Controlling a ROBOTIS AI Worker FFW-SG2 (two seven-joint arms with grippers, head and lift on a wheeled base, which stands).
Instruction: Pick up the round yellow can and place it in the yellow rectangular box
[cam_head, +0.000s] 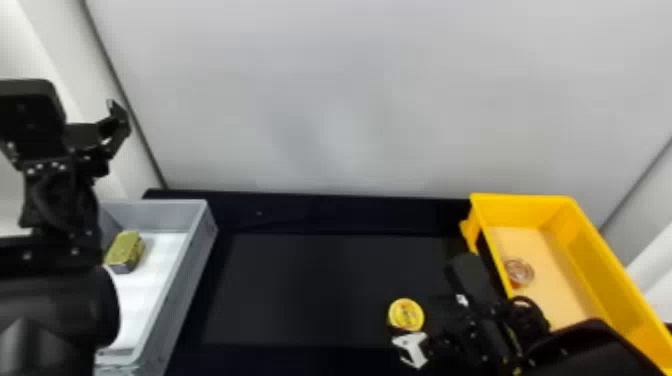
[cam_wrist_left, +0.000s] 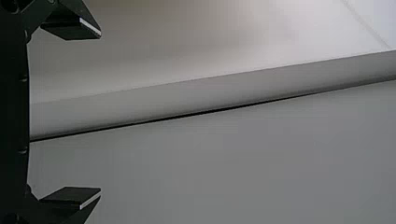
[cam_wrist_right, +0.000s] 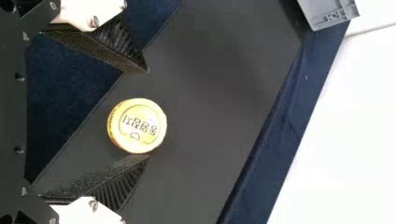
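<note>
On the black mat (cam_head: 310, 290), yellow can (cam_head: 406, 315) with lettered lid below open right pincer (cam_head: 416, 317), left pincer (cam_head: 118, 119) open.

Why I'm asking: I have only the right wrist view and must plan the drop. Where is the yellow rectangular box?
Observer: At the robot's right in the head view, the yellow rectangular box.
Operator: Is anything in it?
Observer: Yes, a round reddish-brown item, near the box's left wall.
Operator: And is the left gripper holding anything?
Observer: No; the left wrist view shows the left gripper with its fingers apart and nothing between them.
</note>
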